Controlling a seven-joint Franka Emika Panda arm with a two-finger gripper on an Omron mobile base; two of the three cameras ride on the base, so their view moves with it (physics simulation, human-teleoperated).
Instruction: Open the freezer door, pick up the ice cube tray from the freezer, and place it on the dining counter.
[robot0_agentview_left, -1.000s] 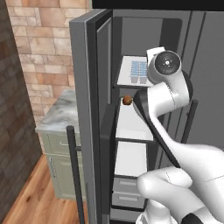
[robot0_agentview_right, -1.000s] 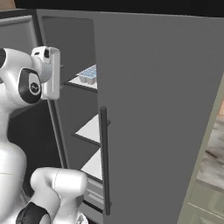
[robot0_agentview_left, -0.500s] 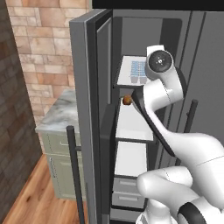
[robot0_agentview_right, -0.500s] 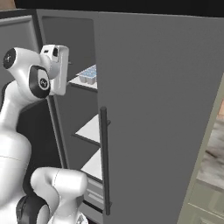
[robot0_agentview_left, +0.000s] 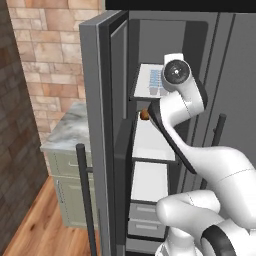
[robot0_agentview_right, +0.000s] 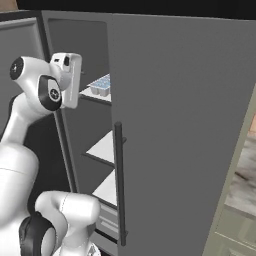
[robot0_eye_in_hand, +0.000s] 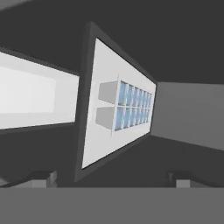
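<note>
The freezer door (robot0_agentview_left: 95, 125) stands swung open to the left, its dark bar handle (robot0_agentview_left: 86, 200) low in front. Inside the freezer (robot0_agentview_left: 165, 40), the pale blue and white ice cube tray (robot0_agentview_left: 152, 82) (robot0_agentview_right: 101, 84) lies on the top white shelf (robot0_eye_in_hand: 94, 127). In the hand view the tray (robot0_eye_in_hand: 131, 109) sits straight ahead, rolled sideways, a short way off. My gripper (robot0_eye_in_hand: 113, 179) is open, its fingertips (robot0_eye_in_hand: 43, 177) wide apart with nothing between them. The white hand (robot0_agentview_right: 70, 80) hovers at shelf height just outside the opening. The dining counter is out of view.
A small brown round item (robot0_agentview_left: 145, 115) sits on the second shelf. Grey drawers (robot0_agentview_left: 147, 220) fill the freezer's bottom. The plain grey door (robot0_agentview_right: 190, 125) with its handle (robot0_agentview_right: 119, 185) stays closed to the right. A small marble counter (robot0_agentview_left: 65, 135) and brick wall (robot0_agentview_left: 45, 50) stand to the left.
The arm has carried the hand closer to the freezer opening, toward the tray on the top shelf. The jaws have stayed open.
</note>
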